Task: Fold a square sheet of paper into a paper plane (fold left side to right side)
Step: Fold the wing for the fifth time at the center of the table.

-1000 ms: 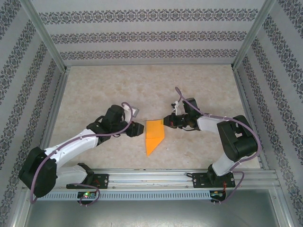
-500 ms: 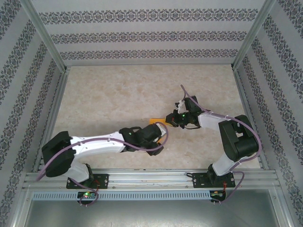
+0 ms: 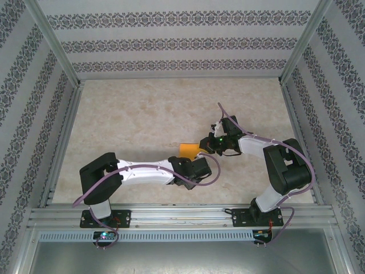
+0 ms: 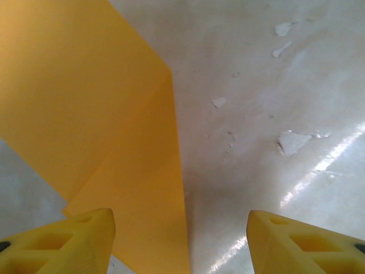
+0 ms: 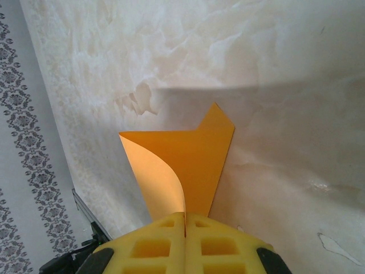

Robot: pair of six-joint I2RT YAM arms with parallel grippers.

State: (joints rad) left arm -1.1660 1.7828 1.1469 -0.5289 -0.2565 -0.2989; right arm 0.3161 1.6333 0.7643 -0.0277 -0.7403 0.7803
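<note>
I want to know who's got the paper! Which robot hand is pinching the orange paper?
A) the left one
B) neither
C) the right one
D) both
C: the right gripper is closed tight on an edge of the orange paper, while the left gripper is open, its fingers wide apart.

- Left gripper (image 4: 182, 245): jaws stand wide apart. Both yellow fingertips (image 4: 74, 240) enter at the bottom edge of the view.
- Orange sheet of paper (image 4: 85, 103): folded. It covers the upper left and runs down to the bottom edge as a narrower strip, and a layered edge steps diagonally across it.
- The fingertip at bottom left overlaps the lower corner of the paper; contact cannot be determined. The fingertip at bottom right is over bare table, apart from the paper.
- Table (image 4: 274, 85): pale marbled surface with white chipped flecks and a glare streak at lower right.
</note>
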